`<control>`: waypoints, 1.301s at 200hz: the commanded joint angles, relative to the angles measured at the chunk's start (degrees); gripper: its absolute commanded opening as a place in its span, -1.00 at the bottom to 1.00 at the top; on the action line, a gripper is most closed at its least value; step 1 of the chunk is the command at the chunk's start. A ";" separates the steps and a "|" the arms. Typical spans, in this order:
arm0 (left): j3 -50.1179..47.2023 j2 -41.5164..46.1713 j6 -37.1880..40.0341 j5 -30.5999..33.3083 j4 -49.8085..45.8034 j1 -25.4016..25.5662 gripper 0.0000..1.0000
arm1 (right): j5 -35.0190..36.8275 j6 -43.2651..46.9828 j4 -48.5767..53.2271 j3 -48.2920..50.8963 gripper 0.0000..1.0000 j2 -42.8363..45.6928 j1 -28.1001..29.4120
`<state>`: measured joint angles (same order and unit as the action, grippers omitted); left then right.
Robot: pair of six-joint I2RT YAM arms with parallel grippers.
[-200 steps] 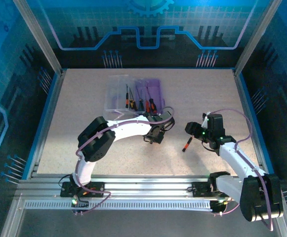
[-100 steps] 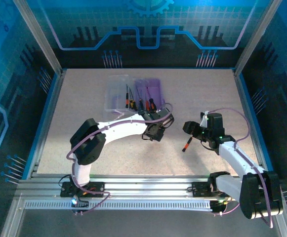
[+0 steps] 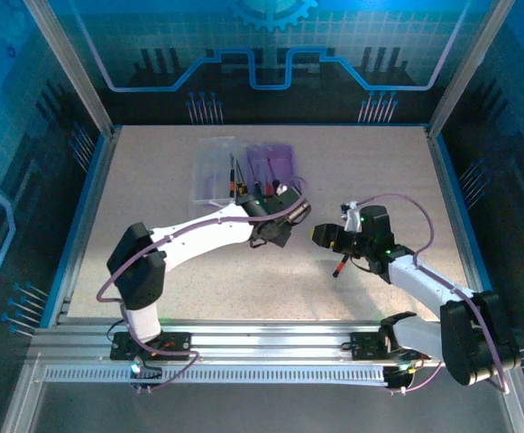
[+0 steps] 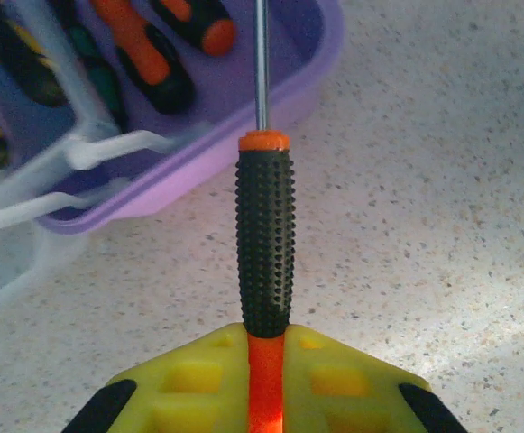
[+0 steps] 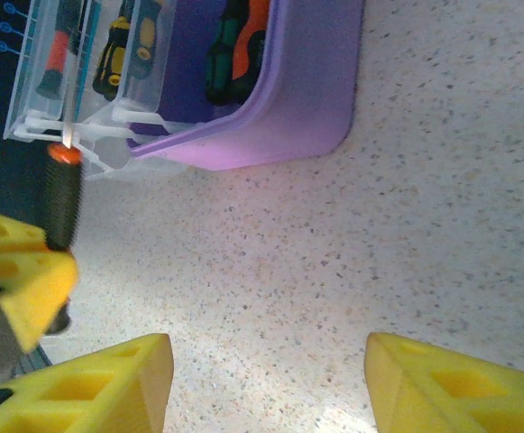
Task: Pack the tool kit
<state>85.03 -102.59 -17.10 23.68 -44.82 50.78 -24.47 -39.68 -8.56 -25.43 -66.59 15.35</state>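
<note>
Left wrist view: left fingers [image 4: 185, 383] clamped on orange tail of black knurled-handle screwdriver [image 4: 264, 234]; long axis runs straight ahead of fingers, thin shaft crossing near rim of small purple plastic case [image 4: 234, 149] holding other screwdrivers [image 4: 149, 63]. Case dead ahead, left arm nearer. Right fingers [image 5: 108, 379] apart above speckled surface [image 5: 334, 262], case farther ahead; loose black-and-red screwdriver [image 3: 340, 266] near them

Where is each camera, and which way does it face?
Top external: above, behind, facing down at table; left arm, right arm show.
Left wrist: on that arm, facing past the left gripper, shut on a screwdriver, toward the purple case.
Right wrist: on that arm, facing past the open right gripper toward the case.
Shared by wrist views: screwdriver, case.
</note>
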 commanded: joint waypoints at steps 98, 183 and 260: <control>6.85 2.66 4.03 2.54 -1.41 -22.37 -0.72 | 2.39 -0.37 0.70 0.40 0.17 2.06 0.88; 13.77 -6.16 -0.23 -0.75 -2.58 -27.57 -0.72 | 5.40 1.84 6.79 0.21 0.18 7.23 0.90; 14.21 -7.79 -3.30 -2.41 -4.77 -27.68 -0.68 | 6.12 2.50 8.12 0.06 0.18 7.69 0.74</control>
<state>97.41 -109.89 -18.33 22.46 -47.35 23.40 -19.40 -38.33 -1.63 -25.36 -59.83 15.49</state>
